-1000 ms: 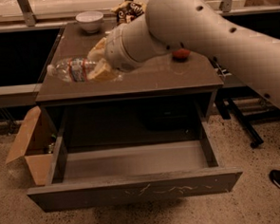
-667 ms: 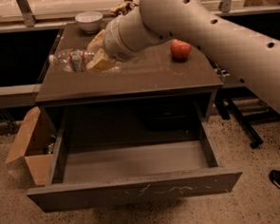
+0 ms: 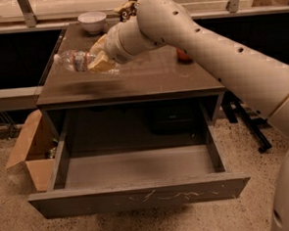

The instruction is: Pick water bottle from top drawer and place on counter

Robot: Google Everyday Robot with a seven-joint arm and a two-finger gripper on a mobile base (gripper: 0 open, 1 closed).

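The water bottle (image 3: 75, 60) is clear with a white cap and a red and white label band. It lies sideways in my gripper (image 3: 101, 60), cap pointing left, held just above the left part of the counter (image 3: 147, 80). The gripper's tan fingers (image 3: 100, 66) are shut around the bottle's body. My white arm comes in from the right, over the counter. The top drawer (image 3: 139, 196) is pulled fully open below the counter, and a black object sits at the back of its inside.
A white bowl (image 3: 92, 21) stands at the counter's back left. A red apple (image 3: 182, 54) is partly hidden behind my arm at the right. A brown object (image 3: 126, 9) sits at the back. A tan cardboard box (image 3: 31, 149) stands open on the floor, left of the drawer.
The gripper has carried the bottle towards the back of the counter, then a little to the right. The arm now hides most of the apple. The drawer has not moved.
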